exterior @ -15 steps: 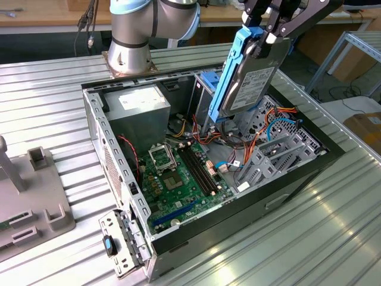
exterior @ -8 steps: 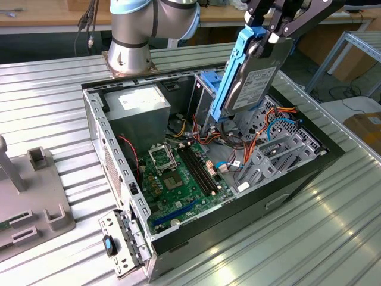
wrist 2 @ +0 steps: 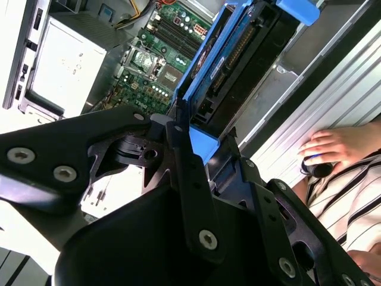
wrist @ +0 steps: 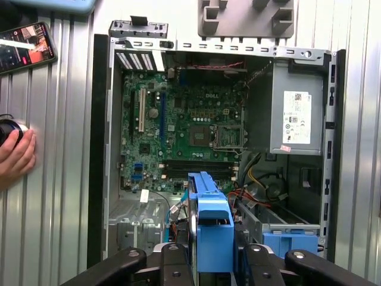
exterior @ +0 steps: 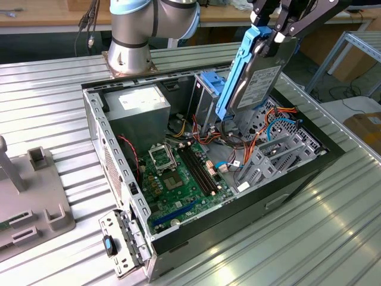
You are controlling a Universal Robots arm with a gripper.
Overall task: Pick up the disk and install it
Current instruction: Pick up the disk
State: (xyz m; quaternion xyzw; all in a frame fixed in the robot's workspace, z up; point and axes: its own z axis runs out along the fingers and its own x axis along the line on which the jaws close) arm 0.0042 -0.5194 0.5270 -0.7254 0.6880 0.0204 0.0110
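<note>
The disk point(exterior: 260, 76) hangs tilted on edge above the open computer case point(exterior: 116, 156), toward the exterior view's right, over the drive bay and its cables. It is silver-grey with a white label, and a blue rail point(exterior: 236, 77) runs along its near side. My gripper point(exterior: 272, 37) is shut on its upper end. In the second wrist view the disk point(wrist 2: 238, 56) shows edge on, its dark connector side between blue rails, clamped by the black fingers point(wrist 2: 189, 179). The first wrist view looks down the blue rail point(wrist: 211, 229) into the case, with the gripper point(wrist: 208, 259) around it.
Inside the case lie a green motherboard point(exterior: 178, 173), a grey power supply box point(wrist: 297, 116) with a white sticker, and a blue latch piece point(exterior: 212, 81). The arm's base point(exterior: 128, 36) stands behind the case. A grey fixture point(exterior: 36, 196) sits at the exterior view's left. A person's hand point(wrist: 15, 158) and a phone point(wrist: 27, 44) rest beside the case.
</note>
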